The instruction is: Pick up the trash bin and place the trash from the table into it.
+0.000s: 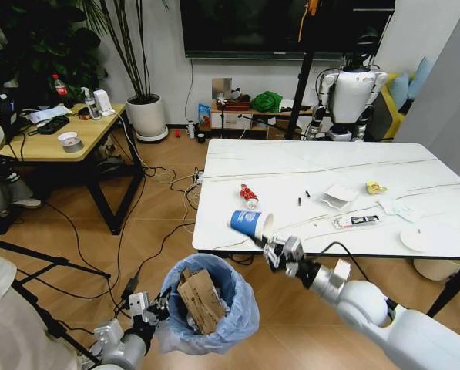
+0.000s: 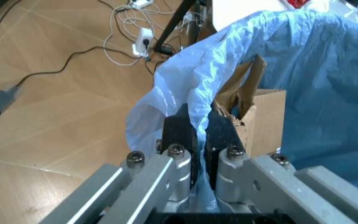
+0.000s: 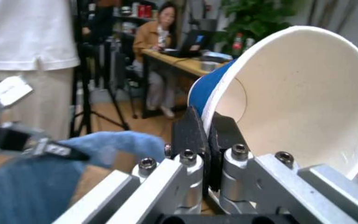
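Blue-and-white paper cup (image 1: 250, 223), on its side with its open mouth toward the robot, is held in the air over the near edge of the white marble-look counter (image 1: 291, 173) on slim black legs. The right hand (image 1: 273, 252) is clenched on the cup's rim, one finger inside the wall and one outside, as the right wrist view shows (image 3: 278, 93). A rim pinch suits a light, thin-walled cup, and taking it at the counter's edge looks meant to keep the carry short.

Just below and in front of that edge hangs the small round dark trash bin lined with a crinkled light-blue plastic bag (image 1: 206, 304). The left hand (image 1: 149, 308) is closed on the bag and rim at the bin's side, which holds the mouth open and tilted up toward the counter. A torn brown carton (image 1: 201, 299) already stands inside.

Farther back on the counter lie a red wrapper (image 1: 247, 193), white crumpled paper (image 1: 339, 196), a yellow scrap (image 1: 375, 187), a flat white plastic packet (image 1: 357, 221) and a white round disc (image 1: 416, 240), so most of the clearing is judged still to do.
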### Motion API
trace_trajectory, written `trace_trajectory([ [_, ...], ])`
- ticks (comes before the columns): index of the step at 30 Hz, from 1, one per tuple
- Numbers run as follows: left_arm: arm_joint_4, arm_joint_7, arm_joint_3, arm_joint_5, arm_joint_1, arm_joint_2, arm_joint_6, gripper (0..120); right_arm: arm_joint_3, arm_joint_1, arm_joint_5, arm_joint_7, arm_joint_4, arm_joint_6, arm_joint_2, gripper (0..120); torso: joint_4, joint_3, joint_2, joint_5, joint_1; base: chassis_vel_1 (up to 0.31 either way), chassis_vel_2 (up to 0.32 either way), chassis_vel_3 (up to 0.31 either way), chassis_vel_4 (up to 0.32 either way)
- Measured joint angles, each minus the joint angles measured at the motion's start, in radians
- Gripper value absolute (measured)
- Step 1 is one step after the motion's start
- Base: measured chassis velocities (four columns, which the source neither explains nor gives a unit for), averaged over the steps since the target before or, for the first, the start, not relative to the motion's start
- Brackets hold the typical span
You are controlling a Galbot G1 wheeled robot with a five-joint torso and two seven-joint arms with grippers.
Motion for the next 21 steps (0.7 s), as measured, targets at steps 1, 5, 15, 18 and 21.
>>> trace_trajectory([
  [1, 0.001, 0.000, -0.001, 0.000, -0.003, -0.002, 0.000, 0, -0.015, 0.005, -0.009, -0.007, -0.001, 0.002, 0.005, 0, 0.0001, 0.000, 0.000, 0.0000, 0.000, 0.000, 0.000, 0.000, 0.000],
  [5, 0.009, 0.002, -0.001, 0.000, -0.021, -0.010, -0.001, 0, -0.080, 0.025, -0.049, -0.032, -0.018, 0.021, 0.028, 0, -0.0001, 0.000, 0.000, -0.0001, 0.000, 0.000, 0.000, 0.000, 0.000],
  [15, 0.024, 0.002, 0.003, 0.000, -0.034, -0.017, -0.001, 0, -0.128, 0.049, -0.093, -0.121, -0.048, 0.057, 0.021, 0, -0.0001, 0.000, 0.000, -0.0004, 0.000, 0.000, 0.000, 0.000, 0.000],
  [18, 0.025, 0.001, 0.005, 0.000, -0.035, -0.017, -0.001, 0, -0.128, 0.045, -0.108, -0.136, -0.061, 0.066, 0.023, 1, -0.0003, 0.000, 0.000, -0.0005, 0.000, 0.000, 0.000, 0.000, 0.000],
  [21, 0.026, -0.002, 0.008, 0.000, -0.038, -0.020, 0.001, 0, -0.127, 0.045, -0.113, -0.148, -0.079, 0.070, 0.036, 15, -0.0002, 0.000, 0.000, -0.0003, 0.000, 0.000, 0.000, 0.000, 0.000],
])
